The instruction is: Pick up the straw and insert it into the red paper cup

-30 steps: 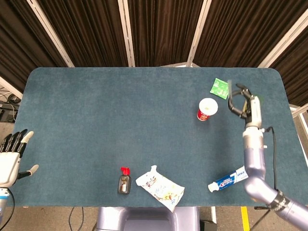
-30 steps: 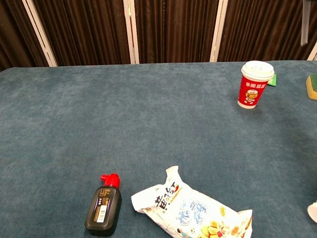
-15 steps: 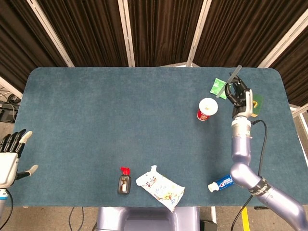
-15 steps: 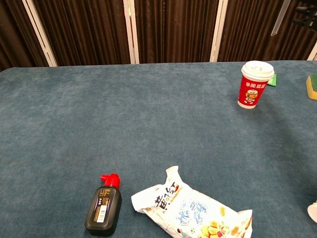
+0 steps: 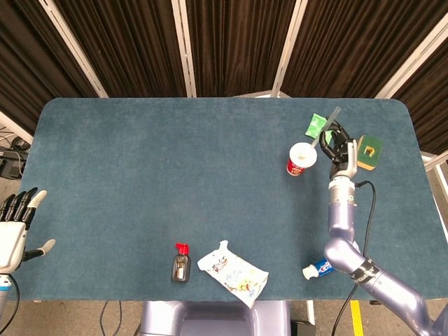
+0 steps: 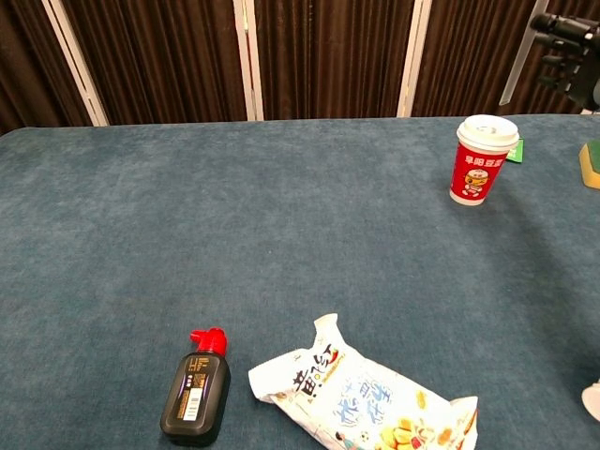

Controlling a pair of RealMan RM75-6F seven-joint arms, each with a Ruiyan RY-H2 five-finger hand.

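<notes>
I've got the straw (image 5: 328, 124) pinched in my right hand (image 5: 341, 148), over at the right of the frame, just right of the cup (image 5: 302, 158). I'm carrying it tilted, lower end toward the cup's white lid, so it's lined up to go in from above. In the chest view the straw (image 6: 517, 66) slants down at the upper right, its tip above and to the right of the cup (image 6: 484, 159), not touching it. My left hand (image 5: 15, 227) waits at the lower left edge, fingers straight and holding nothing, well out of the way. My guess: I need to bring the tip over the lid's opening, which I can't make out from here.
</notes>
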